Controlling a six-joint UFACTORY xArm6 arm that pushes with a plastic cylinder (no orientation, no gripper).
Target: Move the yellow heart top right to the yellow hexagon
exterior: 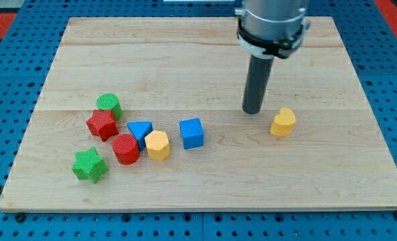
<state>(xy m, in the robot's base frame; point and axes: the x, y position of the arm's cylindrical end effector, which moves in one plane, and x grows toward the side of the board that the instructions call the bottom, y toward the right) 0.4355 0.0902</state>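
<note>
The yellow heart (283,122) lies on the wooden board at the view's right of centre. The yellow hexagon (158,145) lies left of centre, between the blue triangle (140,132) and the blue cube (192,133). My tip (252,110) stands on the board just to the left of the yellow heart and slightly above it in the view, with a small gap between them. The heart is far to the right of the hexagon.
A cluster of blocks lies at the view's left: a green cylinder (108,105), a red star (102,124), a red cylinder (125,148) and a green star (90,165). The board's edge (205,209) meets a blue pegboard surround.
</note>
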